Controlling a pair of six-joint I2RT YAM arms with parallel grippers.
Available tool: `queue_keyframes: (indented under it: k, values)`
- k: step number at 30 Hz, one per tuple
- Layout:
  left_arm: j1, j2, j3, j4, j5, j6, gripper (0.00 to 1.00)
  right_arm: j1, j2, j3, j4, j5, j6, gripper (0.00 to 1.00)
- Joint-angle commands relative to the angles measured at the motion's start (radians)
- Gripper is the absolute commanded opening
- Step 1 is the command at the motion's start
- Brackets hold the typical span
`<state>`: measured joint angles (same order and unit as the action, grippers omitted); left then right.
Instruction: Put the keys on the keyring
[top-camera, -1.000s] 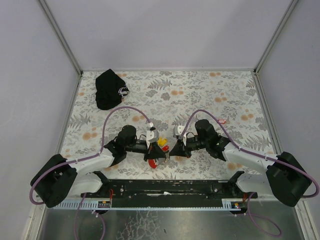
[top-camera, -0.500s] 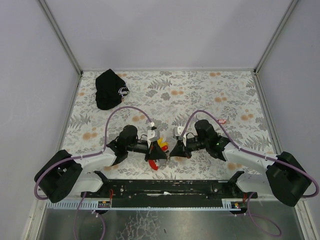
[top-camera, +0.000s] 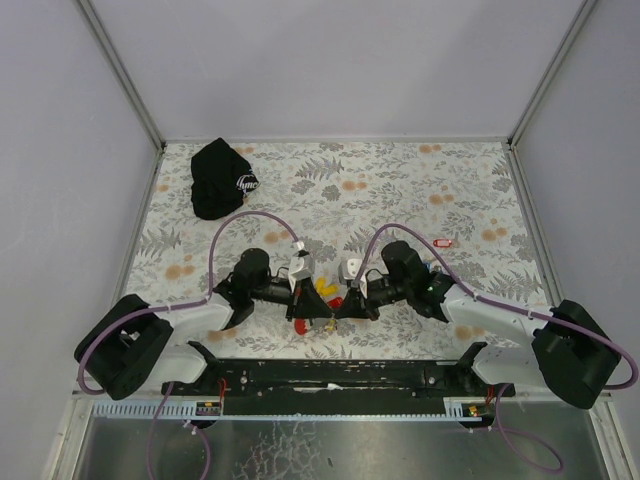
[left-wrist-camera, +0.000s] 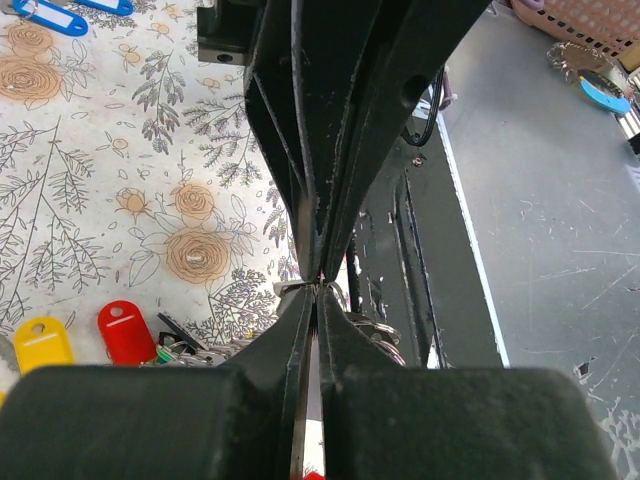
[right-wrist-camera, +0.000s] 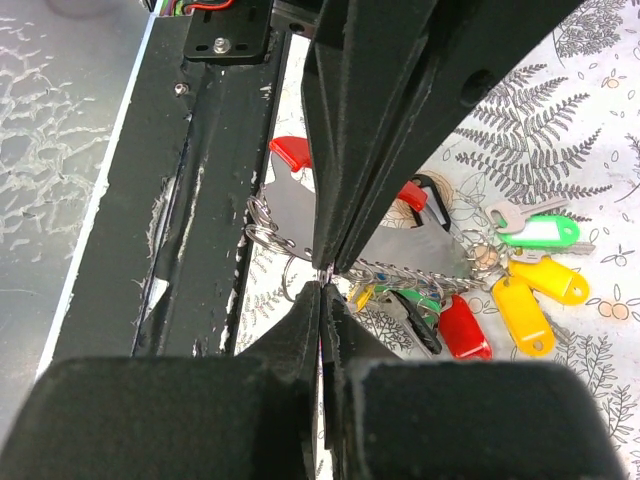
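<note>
Right wrist view. Keyring (right-wrist-camera: 400, 245): thin wire ring joined to a grey-white oblong bar and a red rounded plastic piece, hanging in the air above the flower-printed table (top-camera: 400, 190). Keys (right-wrist-camera: 527, 300): tiny, with yellow, red and green oblong plastic tags, heaped below it. Right gripper (right-wrist-camera: 322, 272): jaws shut, tips at the ring's coils; whether it holds anything cannot be told. Left gripper (left-wrist-camera: 318, 280): likewise shut, tips opposite. Handling: pin the ring with one tip and lever a coil open gently with the other, as thin wire likely slips. Change: grippers closer together than a second ago, the right one shifted leftward.
</note>
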<state>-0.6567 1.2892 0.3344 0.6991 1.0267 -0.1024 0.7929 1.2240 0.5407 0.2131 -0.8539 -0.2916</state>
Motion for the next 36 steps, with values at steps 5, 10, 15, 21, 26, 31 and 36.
queue_keyframes:
  k: [5,10,15,21,26,31,36]
  values:
    - [0.027,-0.023,0.013,0.127,0.001,-0.031,0.0,0.031,-0.033,0.051,0.017,0.013,-0.031,0.0]
    - [0.034,-0.045,0.003,0.114,-0.101,-0.062,0.0,0.048,-0.066,0.043,0.008,0.055,-0.032,0.0]
    - [0.034,-0.052,-0.016,0.129,-0.178,-0.119,0.0,0.066,-0.078,0.038,0.0,0.103,-0.042,0.0]
    - [0.034,-0.099,-0.039,0.124,-0.31,-0.169,0.0,0.09,-0.088,0.036,-0.012,0.182,-0.056,0.0]
    - [0.034,-0.14,-0.066,0.158,-0.383,-0.207,0.0,0.106,-0.085,0.037,-0.015,0.223,-0.065,0.0]
    - [0.029,-0.19,-0.116,0.238,-0.488,-0.277,0.0,0.126,-0.075,0.044,-0.021,0.255,-0.073,0.0]
    - [-0.014,-0.241,-0.178,0.308,-0.636,-0.314,0.0,0.142,-0.069,0.045,-0.007,0.269,-0.069,0.0]
